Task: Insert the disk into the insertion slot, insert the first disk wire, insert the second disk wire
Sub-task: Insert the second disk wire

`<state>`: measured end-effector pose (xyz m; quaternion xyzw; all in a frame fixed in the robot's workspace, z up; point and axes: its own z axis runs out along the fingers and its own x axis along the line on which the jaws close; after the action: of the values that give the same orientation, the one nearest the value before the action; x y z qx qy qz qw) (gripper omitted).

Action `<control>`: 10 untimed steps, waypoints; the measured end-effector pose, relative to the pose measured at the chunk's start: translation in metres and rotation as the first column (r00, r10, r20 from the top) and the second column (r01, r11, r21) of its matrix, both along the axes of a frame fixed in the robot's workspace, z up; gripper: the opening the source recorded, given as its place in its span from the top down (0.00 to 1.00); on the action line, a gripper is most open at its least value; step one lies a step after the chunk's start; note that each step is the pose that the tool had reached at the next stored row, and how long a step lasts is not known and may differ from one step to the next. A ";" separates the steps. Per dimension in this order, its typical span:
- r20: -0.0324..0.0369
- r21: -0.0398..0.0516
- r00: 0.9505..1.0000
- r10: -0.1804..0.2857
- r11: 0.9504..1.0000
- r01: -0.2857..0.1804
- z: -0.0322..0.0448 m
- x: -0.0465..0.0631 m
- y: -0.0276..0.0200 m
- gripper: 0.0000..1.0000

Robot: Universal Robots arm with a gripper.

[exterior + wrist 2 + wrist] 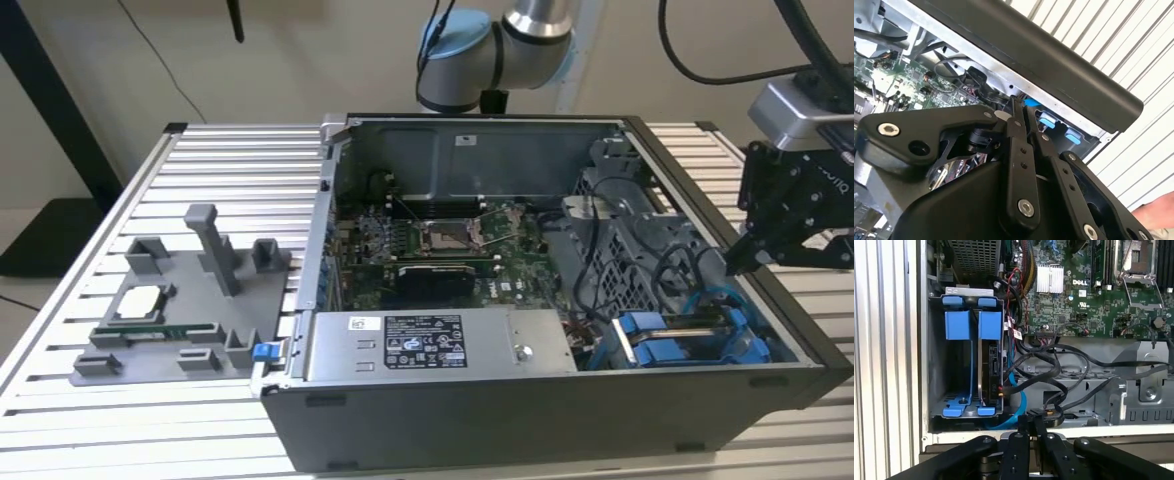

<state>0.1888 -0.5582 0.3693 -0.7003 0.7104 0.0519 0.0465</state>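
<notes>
The insertion slot [961,412], a grey drive bay with blue fittings, sits in the open computer case's corner, also the insertion slot [681,340]. The disk [991,365] stands edge-on inside it under a blue tab. A blue wire [1016,390] curves from the disk's side toward the case wall, and black wires [1064,375] run beside it. My gripper [1035,424] hovers at the case wall just past the bay, fingers shut together, tips next to a black connector [1048,413]. Whether the tips pinch it I cannot tell. The gripper [745,258] hangs over the case's wall on the exterior view's right.
A silver labelled power-supply box [441,345] lies beside the bay, the motherboard [441,240] behind it. A grey fixture plate [174,310] with parts rests on the slatted table at the exterior view's left. A person's hand [1156,215] shows near the gripper.
</notes>
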 end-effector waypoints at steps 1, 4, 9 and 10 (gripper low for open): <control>0.000 0.005 1.000 0.000 1.000 0.000 0.0014 -0.001 0.0000 1.00; 0.000 0.014 1.000 -0.001 1.000 0.001 0.0055 -0.004 0.0000 1.00; 0.000 0.022 1.000 -0.002 1.000 0.002 0.0114 -0.010 -0.0004 1.00; 0.000 0.022 1.000 -0.002 1.000 0.002 0.0126 -0.011 -0.0006 1.00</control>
<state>0.1775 -0.5588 0.3819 -0.6992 0.7103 0.0598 0.0543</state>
